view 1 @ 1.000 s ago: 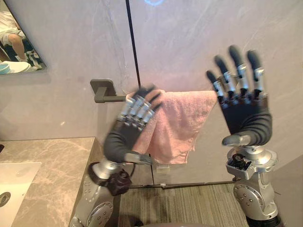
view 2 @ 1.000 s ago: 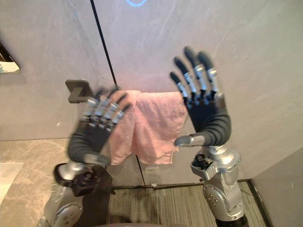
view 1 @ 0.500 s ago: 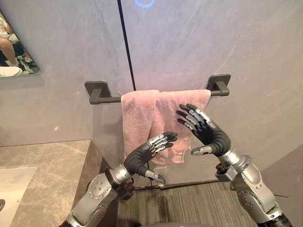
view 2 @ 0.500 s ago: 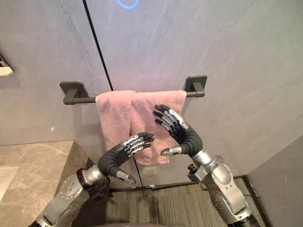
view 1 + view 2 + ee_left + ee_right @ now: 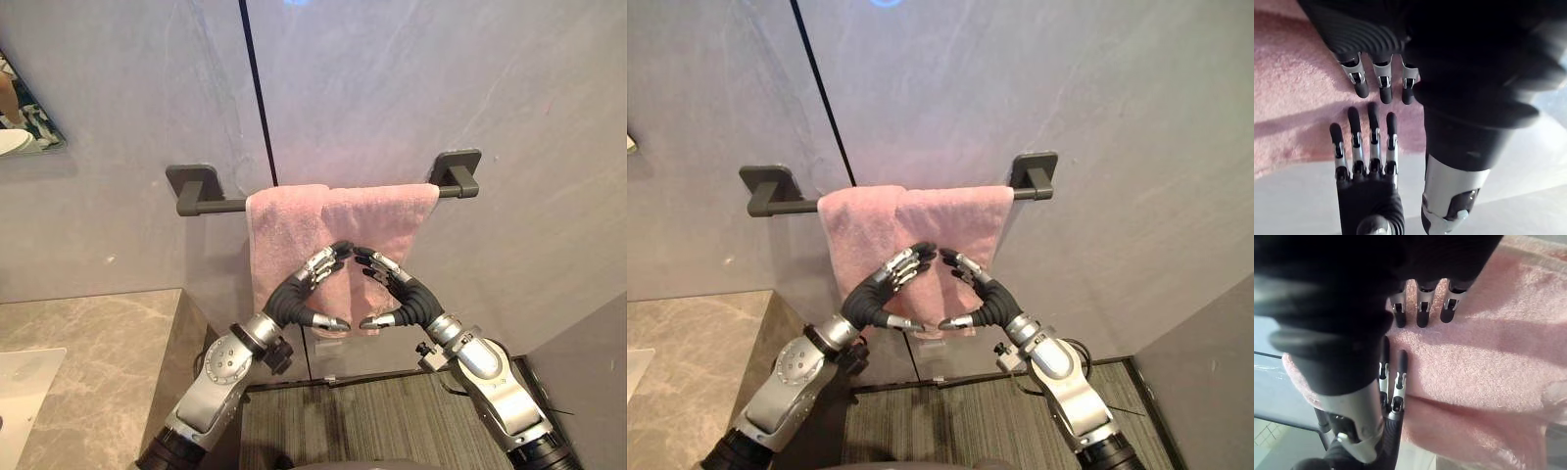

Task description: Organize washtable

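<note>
Left hand [image 5: 294, 299] and right hand [image 5: 411, 299], fingers straight, nearly tip to tip before the towel [image 5: 382, 211] draped toward the rail's [image 5: 220, 206] right end.

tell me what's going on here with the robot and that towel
The robot has both hands raised in front of a pink towel draped over a dark towel bar on the grey wall. The left hand and right hand are open with straight fingers, their fingertips nearly meeting over the towel's lower part. Neither hand grips the cloth, and whether the fingers touch it is unclear. A marble countertop sits to the robot's left.
</note>
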